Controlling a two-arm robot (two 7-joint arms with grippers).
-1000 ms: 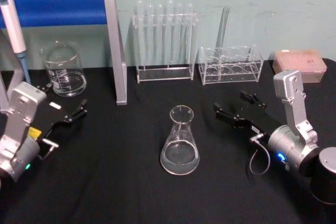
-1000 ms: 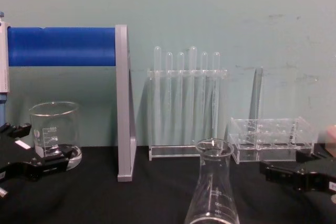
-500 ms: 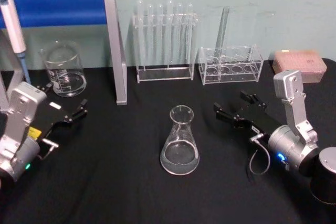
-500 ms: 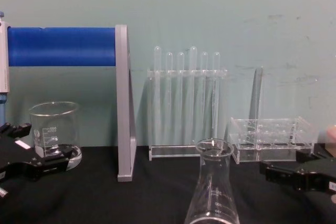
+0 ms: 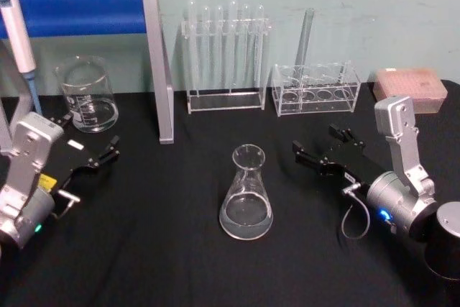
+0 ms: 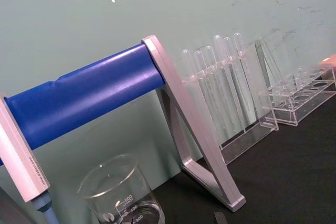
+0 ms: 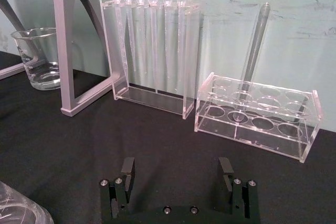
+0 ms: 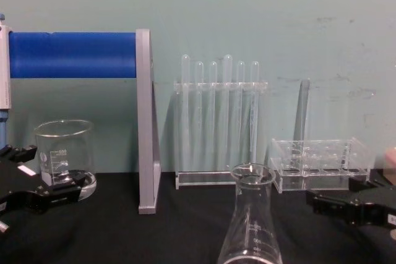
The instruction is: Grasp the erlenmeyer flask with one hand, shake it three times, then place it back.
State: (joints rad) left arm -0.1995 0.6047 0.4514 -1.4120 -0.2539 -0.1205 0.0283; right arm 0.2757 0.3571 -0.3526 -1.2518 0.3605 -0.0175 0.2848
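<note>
The erlenmeyer flask (image 5: 246, 195) stands upright on the black table in the middle of the head view, clear glass with a little liquid at its base; the chest view shows its neck and white marks (image 8: 250, 221). My right gripper (image 5: 320, 147) rests to the right of the flask, apart from it, open and holding nothing; its two black fingers (image 7: 127, 174) stand wide apart in the right wrist view. My left gripper (image 5: 90, 145) sits at the table's left side, far from the flask, open and holding nothing.
A glass beaker (image 5: 86, 95) stands at the back left beside a blue-barred stand (image 5: 157, 70) and a pipette (image 5: 18, 34). A rack of test tubes (image 5: 224, 55), a low rack with one tube (image 5: 316, 88) and a pink box (image 5: 410, 88) line the back.
</note>
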